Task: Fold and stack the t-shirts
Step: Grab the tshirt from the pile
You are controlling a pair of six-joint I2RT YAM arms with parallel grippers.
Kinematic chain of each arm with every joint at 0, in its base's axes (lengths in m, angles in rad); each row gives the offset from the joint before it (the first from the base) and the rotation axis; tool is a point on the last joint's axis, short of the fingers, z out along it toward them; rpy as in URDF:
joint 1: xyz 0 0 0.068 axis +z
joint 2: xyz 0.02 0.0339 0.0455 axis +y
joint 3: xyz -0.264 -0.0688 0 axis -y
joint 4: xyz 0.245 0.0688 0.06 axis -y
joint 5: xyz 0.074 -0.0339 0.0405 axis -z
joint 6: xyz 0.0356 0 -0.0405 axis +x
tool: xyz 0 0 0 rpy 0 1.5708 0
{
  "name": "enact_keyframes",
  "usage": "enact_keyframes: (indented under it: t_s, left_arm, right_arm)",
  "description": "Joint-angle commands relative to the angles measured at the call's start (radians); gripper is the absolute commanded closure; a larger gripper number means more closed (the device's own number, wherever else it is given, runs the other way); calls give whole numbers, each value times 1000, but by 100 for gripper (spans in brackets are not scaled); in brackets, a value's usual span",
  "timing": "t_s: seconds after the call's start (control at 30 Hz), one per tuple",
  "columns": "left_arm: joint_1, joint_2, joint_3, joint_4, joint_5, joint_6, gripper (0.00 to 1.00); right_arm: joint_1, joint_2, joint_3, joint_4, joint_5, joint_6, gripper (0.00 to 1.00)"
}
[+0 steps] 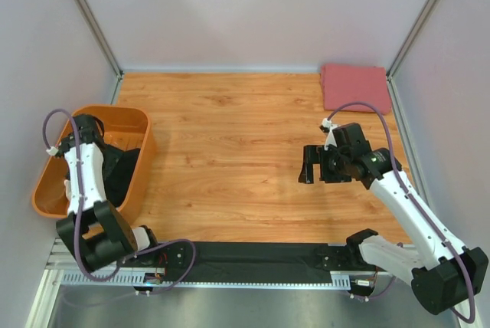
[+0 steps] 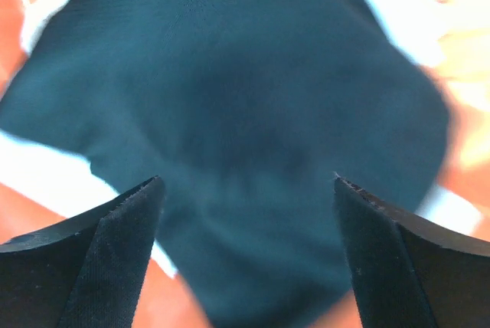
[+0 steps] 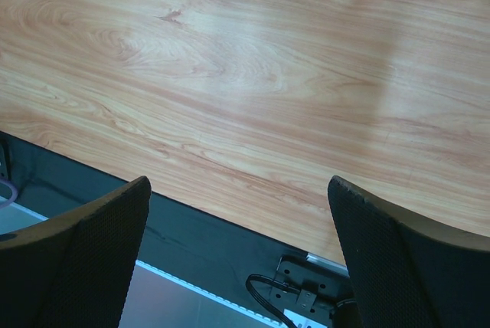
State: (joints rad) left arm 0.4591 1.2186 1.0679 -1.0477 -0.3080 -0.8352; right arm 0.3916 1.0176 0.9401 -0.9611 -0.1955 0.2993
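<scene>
A black t-shirt [image 1: 125,168] lies bunched inside the orange tub. In the left wrist view it [image 2: 230,90] fills most of the picture, blurred and close. My left gripper [image 1: 98,148] reaches down into the tub, open, its tips [image 2: 249,186] just above the black cloth and holding nothing. A pinkish-red t-shirt [image 1: 354,87] lies folded at the table's back right corner. My right gripper [image 1: 308,165] hovers open and empty over bare wood at the right of the table; the right wrist view [image 3: 239,186] shows nothing between its fingers. The tan shirt is out of view.
The orange plastic tub [image 1: 136,117] stands at the table's left edge, partly off the wood. The wooden table top [image 1: 230,144] has a black strip [image 3: 199,244] along its near edge. Grey walls with metal posts close in the back and sides.
</scene>
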Motion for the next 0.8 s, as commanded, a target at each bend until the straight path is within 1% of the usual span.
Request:
enact_keyframes:
  t_s: [0.0, 0.03, 0.07, 0.13, 0.17, 0.2, 0.23, 0.27, 0.3, 0.37, 0.4, 0.43, 0.47, 0.5, 0.57, 0.6, 0.67, 0.7, 0.73, 0.77]
  left_arm:
    - [49, 94, -72, 79, 3, 13, 8]
    - [64, 107, -72, 121, 1, 21, 12]
    - [67, 122, -56, 149, 10, 33, 24]
    - [66, 122, -27, 167, 30, 70, 40]
    - [64, 116, -10, 163, 38, 74, 50]
    - [62, 99, 33, 146, 44, 70, 75]
    - [56, 85, 53, 115, 53, 67, 92]
    - [17, 67, 78, 91, 46, 50, 100]
    - [-15, 26, 137, 62, 21, 33, 100]
    - [-101, -16, 208, -9, -83, 12, 100]
    - [-176, -37, 299, -47, -121, -8, 100]
    - [-210, -44, 350, -108, -170, -22, 100]
    - [-232, -48, 398, -132, -178, -34, 100]
    - [-265, -57, 494, -153, -184, -41, 100]
    - [-280, -68, 585, -189, -172, -35, 100]
    - [-295, -86, 654, -193, -190, -24, 100]
    - [-293, -106, 699, -207, -244, 2, 100]
    - [-295, -129, 710, -198, -273, 31, 100]
    - [-295, -137, 710, -172, -325, 98, 100]
    - [-303, -151, 701, -163, -354, 119, 100]
  right_arm:
    - [4, -8, 52, 16, 36, -23, 0]
    - [4, -10, 55, 9, 37, -22, 0]
    - [4, -14, 65, 1, 39, -19, 0]
    - [3, -16, 77, -11, 39, -14, 0]
    - [3, -19, 83, -16, 41, -12, 0]
    - [3, -20, 88, -22, 44, -11, 0]
    - [3, -20, 98, -31, 48, -5, 0]
    - [3, -19, 104, -36, 48, 1, 0]
    - [3, -17, 109, -39, 48, 11, 0]
    - [3, -13, 126, -45, 36, 30, 0]
    - [3, -5, 132, -48, 33, 37, 0]
    - [3, -2, 137, -56, 30, 40, 0]
    - [3, 1, 150, -60, 30, 50, 0]
    - [3, 7, 155, -65, 31, 52, 0]
    - [4, 12, 173, -82, 37, 61, 0]
    - [3, 10, 180, -96, 48, 66, 0]
    - [4, 4, 183, -102, 48, 75, 0]
    - [3, 3, 184, -106, 45, 86, 0]
    - [3, -8, 184, -111, 48, 95, 0]
    - [3, -17, 181, -111, 48, 122, 0]
